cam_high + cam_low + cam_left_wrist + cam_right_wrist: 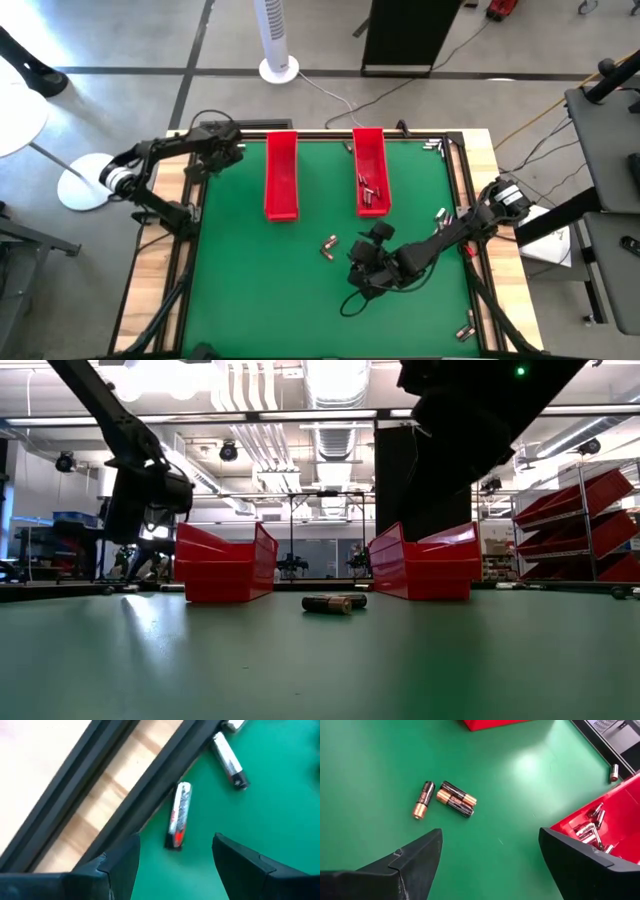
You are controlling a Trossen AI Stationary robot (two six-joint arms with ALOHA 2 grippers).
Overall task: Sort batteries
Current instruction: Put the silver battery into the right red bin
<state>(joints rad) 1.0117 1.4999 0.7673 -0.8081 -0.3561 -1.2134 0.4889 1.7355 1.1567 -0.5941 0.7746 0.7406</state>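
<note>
Three dark, copper-ended batteries (449, 797) lie on their sides on the green mat (260, 290), near its middle (328, 245). My right gripper (490, 865) hangs open just to their right, touching nothing. A silvery battery (178, 815) lies against the black frame rail (150, 785) at the mat's far left corner, with another battery (228, 760) close by. My left gripper (175, 865) is open above that corner (237, 152), its fingers standing on either side of the silvery battery, short of it. Two red trays (281, 175) (371, 150) stand at the far side.
The right red tray holds several silvery batteries (592, 827). More loose batteries lie at the mat's far right corner (432, 145), by its right edge (441, 213) and near its front right corner (465, 328). A black frame rail (190, 230) borders the mat.
</note>
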